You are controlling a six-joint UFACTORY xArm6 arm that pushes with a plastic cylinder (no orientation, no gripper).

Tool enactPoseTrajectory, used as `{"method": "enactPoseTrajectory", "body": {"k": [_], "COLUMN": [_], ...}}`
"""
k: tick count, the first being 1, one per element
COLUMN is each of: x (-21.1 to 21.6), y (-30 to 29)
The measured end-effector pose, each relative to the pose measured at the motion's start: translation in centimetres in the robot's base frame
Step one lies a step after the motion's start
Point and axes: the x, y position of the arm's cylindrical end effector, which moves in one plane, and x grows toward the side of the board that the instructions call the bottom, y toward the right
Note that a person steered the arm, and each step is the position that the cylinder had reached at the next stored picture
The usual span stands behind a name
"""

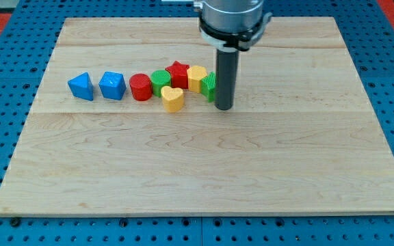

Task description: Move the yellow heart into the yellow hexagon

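The yellow heart (173, 99) lies on the wooden board (204, 171), just below a row of blocks. The yellow hexagon (196, 78) sits up and to the right of it, apart from it by a small gap. My tip (224, 107) rests on the board to the right of the heart, touching or almost touching a green block (208, 86) that the rod partly hides. The tip is a short way right of the heart and just below and right of the hexagon.
The row runs from the view's left: a blue triangle-like block (81, 86), a blue block (112, 85), a red cylinder (140, 87), a green round block (160, 82), a red star (178, 73). Blue pegboard (5, 82) surrounds the board.
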Motion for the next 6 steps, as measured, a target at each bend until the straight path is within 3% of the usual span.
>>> {"method": "enactPoseTrajectory", "body": {"k": [1, 2, 4, 5, 6], "x": [4.8, 6.3, 0.0, 4.8, 0.8], "y": [-0.5, -6.2, -6.5, -8.1, -12.6]}}
